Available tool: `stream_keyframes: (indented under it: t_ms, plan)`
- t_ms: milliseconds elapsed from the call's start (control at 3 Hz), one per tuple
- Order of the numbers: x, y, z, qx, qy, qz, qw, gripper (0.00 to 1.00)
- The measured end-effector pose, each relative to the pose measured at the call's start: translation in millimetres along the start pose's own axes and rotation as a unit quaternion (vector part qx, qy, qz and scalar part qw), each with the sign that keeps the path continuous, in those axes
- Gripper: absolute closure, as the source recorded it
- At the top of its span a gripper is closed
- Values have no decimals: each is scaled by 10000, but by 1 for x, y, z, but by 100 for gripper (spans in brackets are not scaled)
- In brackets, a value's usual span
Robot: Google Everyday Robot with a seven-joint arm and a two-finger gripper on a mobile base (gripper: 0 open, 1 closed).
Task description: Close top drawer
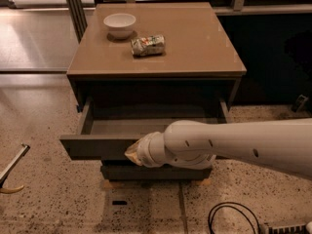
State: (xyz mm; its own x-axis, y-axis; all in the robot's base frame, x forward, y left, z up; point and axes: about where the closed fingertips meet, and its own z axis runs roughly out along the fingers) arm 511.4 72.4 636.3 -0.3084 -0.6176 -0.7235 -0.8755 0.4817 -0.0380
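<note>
The top drawer (92, 147) stands pulled out from the brown cabinet (195, 43), its grey inside (122, 126) showing and holding nothing. Its dark flat front panel faces me. My white arm (229, 147) reaches in from the right, across the drawer front. My gripper (130, 153) is at the arm's tip, against the middle of the front panel, and the wrist hides most of it.
A white bowl (120, 24) and a crumpled can lie on the cabinet top. A lower drawer front (146, 172) sits under the open one. A black cable (229, 218) lies on the floor at front right. A tool handle (12, 169) lies at left.
</note>
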Motion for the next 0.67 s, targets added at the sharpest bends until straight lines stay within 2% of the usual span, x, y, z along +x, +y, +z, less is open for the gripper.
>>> stream_keyframes:
  t_ms: [667]
  plan:
    - [10,-92,-12,557,78,166,9983,100]
